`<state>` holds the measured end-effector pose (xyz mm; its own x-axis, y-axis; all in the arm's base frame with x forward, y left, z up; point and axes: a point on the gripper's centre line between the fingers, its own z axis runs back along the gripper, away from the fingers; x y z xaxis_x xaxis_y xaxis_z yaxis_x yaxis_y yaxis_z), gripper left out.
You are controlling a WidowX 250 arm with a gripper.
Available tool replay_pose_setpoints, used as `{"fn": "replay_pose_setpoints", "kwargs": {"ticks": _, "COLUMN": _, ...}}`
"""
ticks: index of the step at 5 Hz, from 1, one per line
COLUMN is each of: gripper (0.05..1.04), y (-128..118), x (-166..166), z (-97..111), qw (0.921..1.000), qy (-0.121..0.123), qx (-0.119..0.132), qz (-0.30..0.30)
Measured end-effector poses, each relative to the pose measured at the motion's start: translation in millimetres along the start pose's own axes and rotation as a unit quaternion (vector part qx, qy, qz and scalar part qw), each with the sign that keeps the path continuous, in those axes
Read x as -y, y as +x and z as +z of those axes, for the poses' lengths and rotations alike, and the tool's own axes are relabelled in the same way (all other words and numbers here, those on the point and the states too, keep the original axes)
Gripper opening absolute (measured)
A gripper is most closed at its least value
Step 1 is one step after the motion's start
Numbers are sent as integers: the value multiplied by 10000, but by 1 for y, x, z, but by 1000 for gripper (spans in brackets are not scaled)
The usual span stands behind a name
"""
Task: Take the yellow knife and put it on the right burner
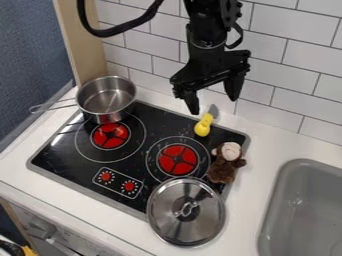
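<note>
In the camera view, the pincer (214, 106) hangs near the tiled wall (294, 62) at the back of the stove (63, 152), its two fingers spread apart with nothing between them. The yellow knife (203, 126) lies at the stove's back edge, its handle on the black top and its grey blade pointing up and slightly right in the view, toward the wall. The blade shows just under the gap between the fingertips; the handle is farther down the view and a touch to the left, so the part best worth gripping seems to lie on the camera's side of the pincer, and below it. How far below, this one angle does not tell. The line from fingertip to fingertip runs across the knife's long axis, at a slant rather than squarely, so closing on the handle looks workable, perhaps with a small turn of the wrist. The right burner (178, 160) is near the handle's end, lower and to the left, so the carry should be short. The stuffed monkey (226, 164) sits just right of that burner and the pot lid (186, 212) lies in front of it; a low swing could nudge the toy.
</note>
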<state>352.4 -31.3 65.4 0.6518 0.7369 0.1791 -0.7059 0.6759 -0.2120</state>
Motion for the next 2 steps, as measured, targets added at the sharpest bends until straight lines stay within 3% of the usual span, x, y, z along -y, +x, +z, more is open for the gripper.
{"fn": "replay_pose_setpoints", "kwargs": {"ticks": 1, "gripper": 1001, "y": -4, "x": -4, "z": -10, "qw": 9998, "qy": 140, "qx": -120, "qz": -29}}
{"fn": "replay_pose_setpoints", "kwargs": {"ticks": 2, "gripper": 1001, "y": -7, "x": -6, "z": -21, "qw": 9976, "qy": 369, "qx": -348, "qz": -475}}
